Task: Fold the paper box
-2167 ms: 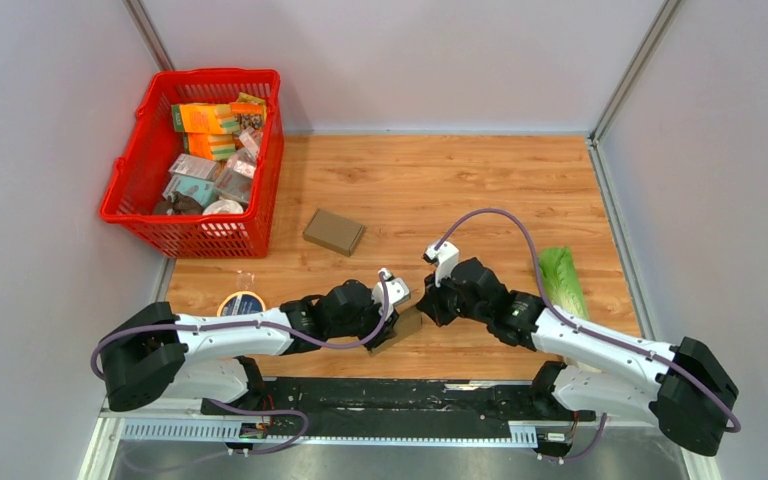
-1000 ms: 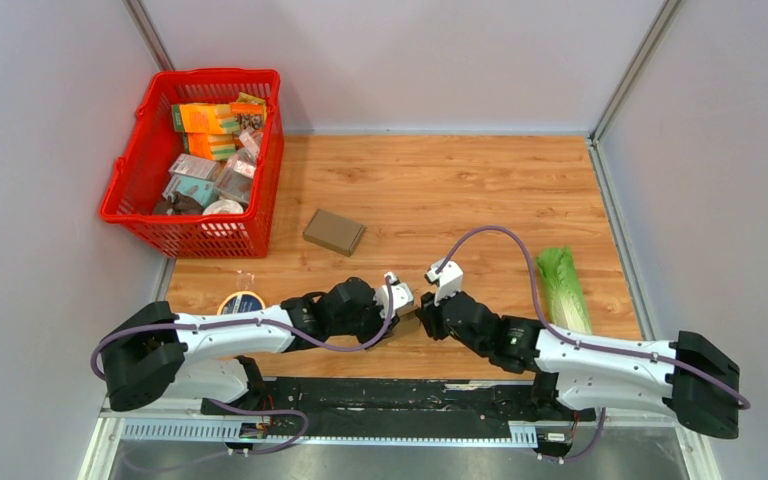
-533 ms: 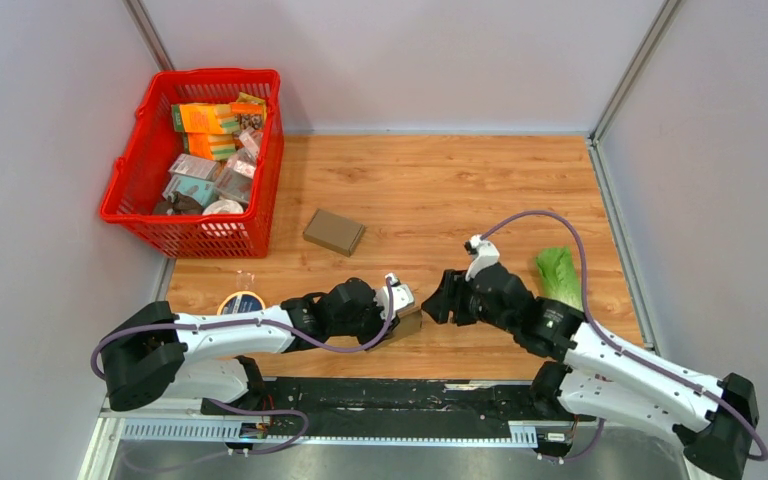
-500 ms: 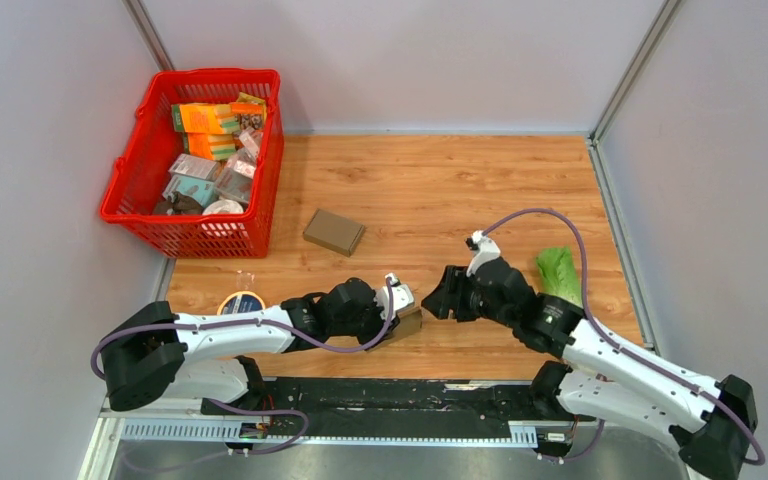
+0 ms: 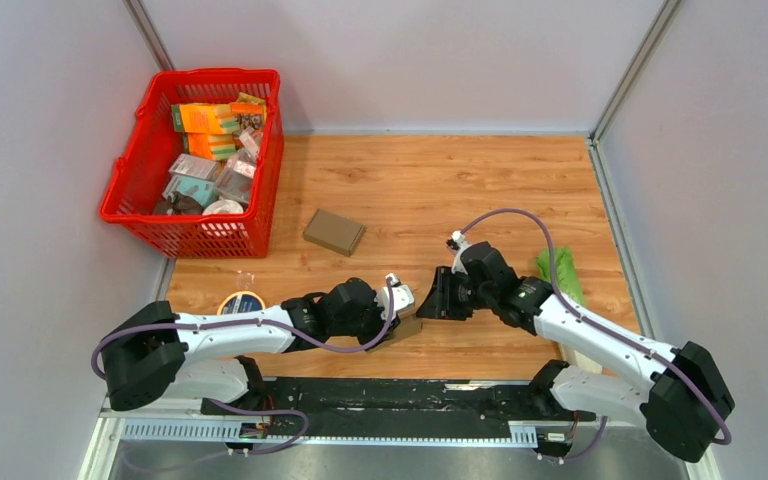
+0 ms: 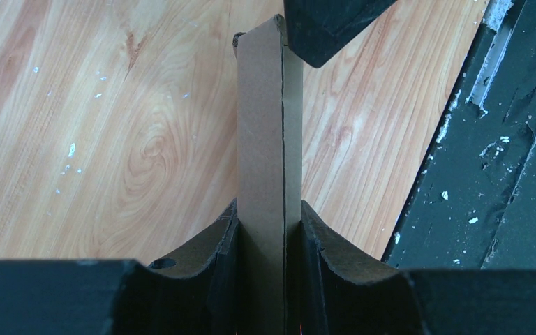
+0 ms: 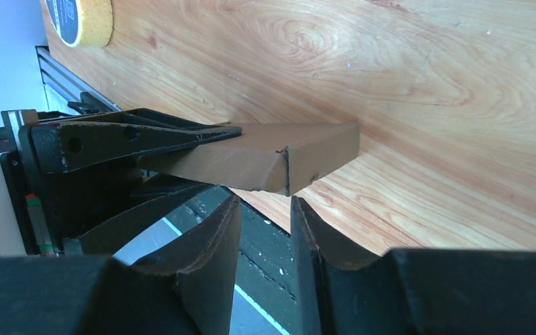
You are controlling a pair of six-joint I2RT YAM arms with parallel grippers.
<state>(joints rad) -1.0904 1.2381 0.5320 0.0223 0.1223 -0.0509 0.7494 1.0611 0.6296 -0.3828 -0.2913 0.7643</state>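
After turning nearly on the spot, the right tool (image 7: pixel 265 209) now sits at the free end of the paper box (image 6: pixel 262 125), jaws slightly parted and empty. The left tool (image 6: pixel 269 223) clamps the closed box near the front of the surface (image 5: pixel 410 180) (likely light, thin and easily creased, so a flap edge looks best to pinch).

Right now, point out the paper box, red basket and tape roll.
paper box (image 6: pixel 259 139), left wrist view, its narrow upper side
red basket (image 5: pixel 205 238), top external view, near wall
tape roll (image 5: pixel 241 302), top external view, top face
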